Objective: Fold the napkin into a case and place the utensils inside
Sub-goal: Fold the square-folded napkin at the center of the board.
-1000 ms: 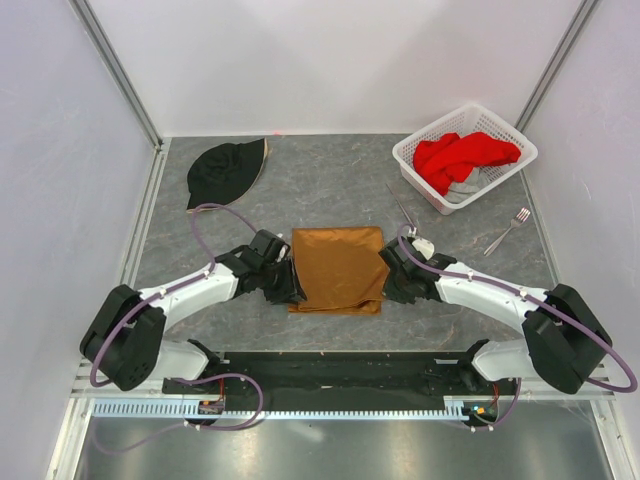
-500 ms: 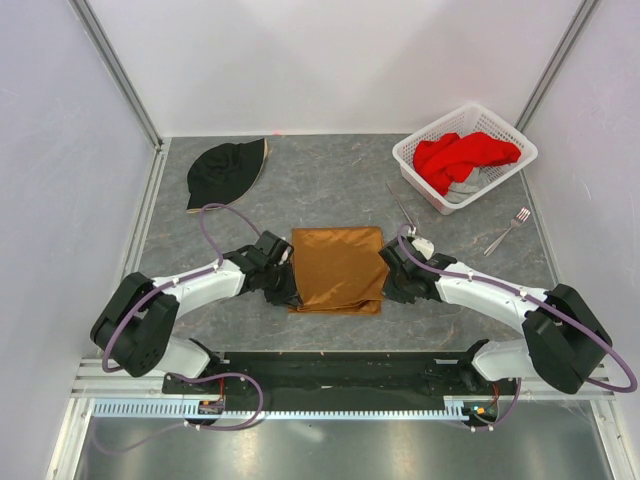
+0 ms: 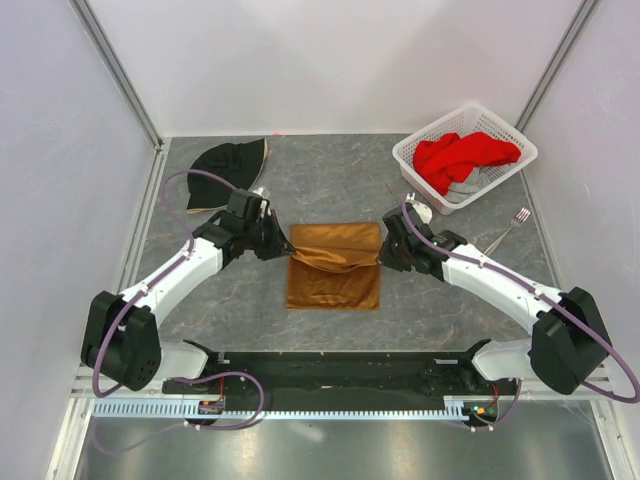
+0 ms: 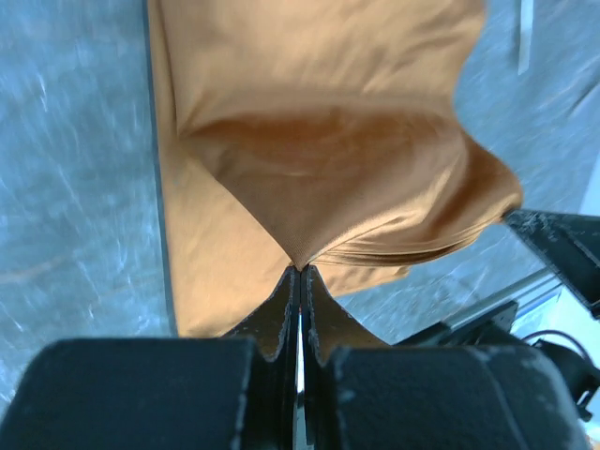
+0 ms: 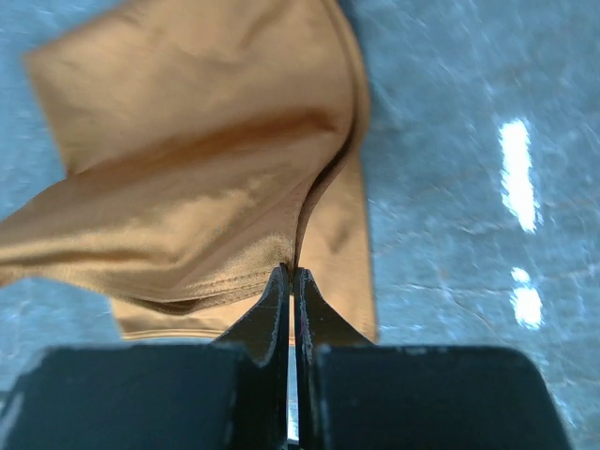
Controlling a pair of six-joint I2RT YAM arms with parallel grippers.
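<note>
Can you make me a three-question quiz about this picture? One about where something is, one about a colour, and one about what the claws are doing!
1. Where is the fork? A) on the table beside the white basket B) standing in a cup C) on a plate
2. What colour is the cloth in the basket? A) blue B) red C) green
3. What are the left claw and right claw doing? A) wide open B) holding spoons C) shut, pinching the napkin
Answers: 1 A, it lies on bare table by the basket. 2 B, bright red. 3 C, each grips a napkin edge.
</note>
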